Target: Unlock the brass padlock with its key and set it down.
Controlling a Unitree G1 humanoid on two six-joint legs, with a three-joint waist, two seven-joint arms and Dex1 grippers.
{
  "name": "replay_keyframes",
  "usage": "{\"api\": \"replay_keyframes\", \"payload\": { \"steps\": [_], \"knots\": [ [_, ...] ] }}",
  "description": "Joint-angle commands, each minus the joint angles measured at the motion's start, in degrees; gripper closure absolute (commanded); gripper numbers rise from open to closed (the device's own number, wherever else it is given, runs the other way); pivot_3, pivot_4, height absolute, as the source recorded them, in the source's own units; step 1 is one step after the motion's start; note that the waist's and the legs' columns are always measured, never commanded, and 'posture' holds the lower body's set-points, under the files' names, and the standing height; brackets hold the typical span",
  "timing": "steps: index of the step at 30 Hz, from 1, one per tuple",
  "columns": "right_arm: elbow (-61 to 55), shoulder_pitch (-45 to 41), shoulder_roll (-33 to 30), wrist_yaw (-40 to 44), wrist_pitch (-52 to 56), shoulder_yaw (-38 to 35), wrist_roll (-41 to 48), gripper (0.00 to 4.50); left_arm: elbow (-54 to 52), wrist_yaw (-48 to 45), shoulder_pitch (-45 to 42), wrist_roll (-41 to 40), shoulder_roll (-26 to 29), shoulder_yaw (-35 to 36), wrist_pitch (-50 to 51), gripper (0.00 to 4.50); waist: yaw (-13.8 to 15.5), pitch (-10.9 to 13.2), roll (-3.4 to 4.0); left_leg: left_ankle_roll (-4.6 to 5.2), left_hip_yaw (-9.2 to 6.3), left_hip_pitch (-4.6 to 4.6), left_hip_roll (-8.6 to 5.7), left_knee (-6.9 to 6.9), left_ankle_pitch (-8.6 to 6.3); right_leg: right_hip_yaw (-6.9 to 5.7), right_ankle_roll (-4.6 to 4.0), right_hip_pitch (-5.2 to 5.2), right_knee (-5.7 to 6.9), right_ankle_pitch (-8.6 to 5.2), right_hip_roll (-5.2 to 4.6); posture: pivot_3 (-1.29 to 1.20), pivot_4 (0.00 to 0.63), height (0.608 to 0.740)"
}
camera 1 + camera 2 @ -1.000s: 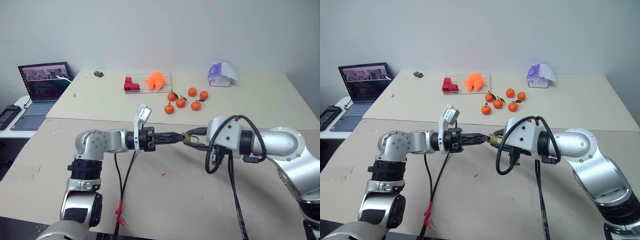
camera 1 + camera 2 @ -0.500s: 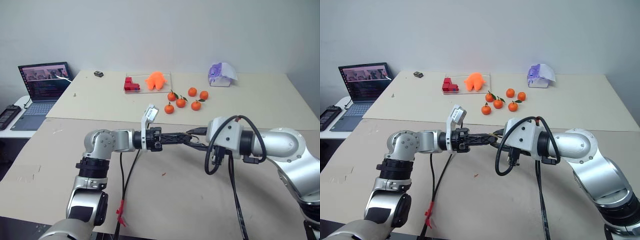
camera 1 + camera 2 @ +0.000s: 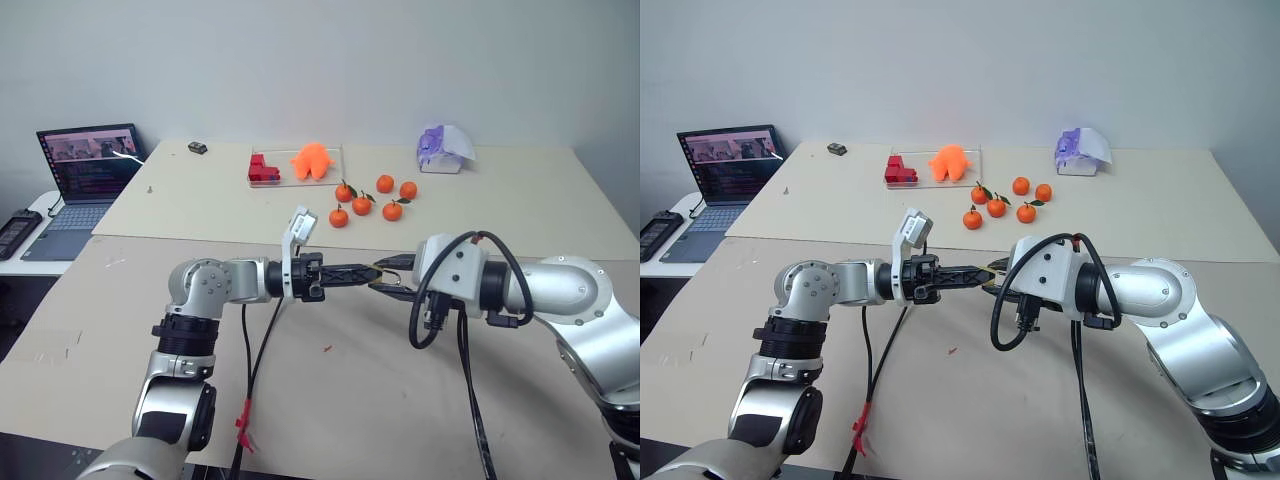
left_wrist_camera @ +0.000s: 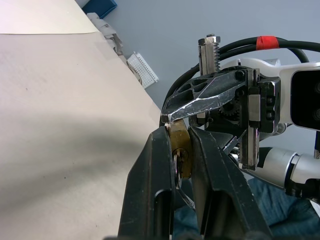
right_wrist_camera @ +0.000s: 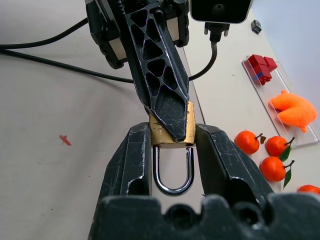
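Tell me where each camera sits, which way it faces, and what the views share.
Left and right eye views: on the head, looking forward and down over both arms, the tangerines and the laptop.
Left wrist view: along the left claw, closed at the brass padlock.
Right wrist view: along the right claw, gripping the padlock body.
Shared: both wrist views show the padlock and the opposite claw.

A lab — bare wall, paper-covered table (image 3: 520, 190), open laptop (image 3: 88, 170) alongside.
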Motion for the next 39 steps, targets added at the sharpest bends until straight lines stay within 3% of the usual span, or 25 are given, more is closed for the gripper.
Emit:
{"api": "replay_keyframes", "payload": {
  "steps": [1,2,6,9,16,19,23,30,39],
  "knots": [
    [-1.03,-0.89,-0.46,0.04,-0.51,-1.59,0.42,2.6,-1.11,-0.87,-0.86,-0.28,0.99,0.39,-0.17,4.46,0.0,0.0,0.0,0.0,0.0,-0.01,0.0,0.0,0.0,0.0,0.0,0.0,0.0,0.0,0.0,0.0,0.15,0.723],
    [-1.0,-0.89,-0.46,0.09,-0.4,-1.65,0.56,2.44,-1.1,-0.88,-0.88,-0.25,0.99,0.39,-0.2,4.46,-0.01,0.0,-0.01,0.0,0.0,-0.01,0.0,0.01,0.0,0.0,0.0,0.0,0.0,0.0,0.0,0.0,0.15,0.723],
    [-1.21,-0.94,-0.55,0.33,0.51,-2.73,1.84,1.05,-0.93,-1.14,-1.05,-0.25,1.29,0.35,-0.35,4.46,0.03,0.01,-0.01,0.0,-0.01,-0.03,0.0,0.02,0.0,0.0,0.0,-0.02,0.0,0.0,0.0,0.0,0.15,0.723],
    [-1.19,-0.67,-2.21,2.02,4.04,-7.46,6.5,0.07,0.19,-1.97,-1.74,0.35,2.11,0.47,-0.93,4.46,0.13,0.02,-0.03,0.0,-0.02,-0.07,-0.02,0.03,0.0,0.0,0.0,-0.04,0.0,0.0,-0.01,0.0,0.15,0.723],
    [2.22,2.69,-4.54,2.09,0.42,-11.95,5.44,0.01,0.6,-2.93,-2.1,0.63,3.18,0.49,-0.78,4.46,0.12,0.08,-0.14,0.06,-0.09,-0.1,-0.07,0.02,-0.03,-0.01,0.0,-0.04,-0.01,0.0,-0.04,0.0,0.15,0.723],
    [3.43,3.44,-4.34,1.68,-0.88,-12.04,4.98,0.72,0.76,-2.7,-2.35,0.35,3.19,0.86,-0.47,4.46,-0.03,0.08,-0.13,0.05,-0.1,-0.11,-0.11,0.03,-0.03,0.01,-0.01,-0.04,0.01,0.0,-0.08,0.0,0.15,0.723],
    [4.05,3.73,-2.78,0.29,-1.65,-10.54,4.71,1.98,0.55,-1.97,-2.34,-0.37,2.64,1.46,0.14,4.46,0.04,0.08,-0.14,0.05,-0.14,-0.13,-0.11,0.03,-0.03,-0.01,0.0,-0.04,0.0,0.0,-0.07,0.0,0.15,0.723],
    [1.96,2.48,-0.87,-0.23,0.01,-8.83,6.94,4.45,-1.72,-0.99,-0.66,-1.09,2.09,1.45,0.84,4.46,0.16,0.09,-0.14,-0.01,-0.17,-0.14,-0.14,0.04,0.01,-0.01,-0.01,-0.03,0.0,0.0,-0.08,0.0,0.15,0.723],
    [-0.1,3.08,-2.01,0.35,0.94,-9.33,9.41,4.48,-1.82,-0.42,-0.74,-1.03,2.06,1.74,0.78,4.46,0.18,0.09,-0.15,0.0,-0.21,-0.15,-0.17,0.05,0.0,-0.01,0.0,-0.02,0.01,0.0,-0.09,0.0,0.15,0.723]
  ]
}}
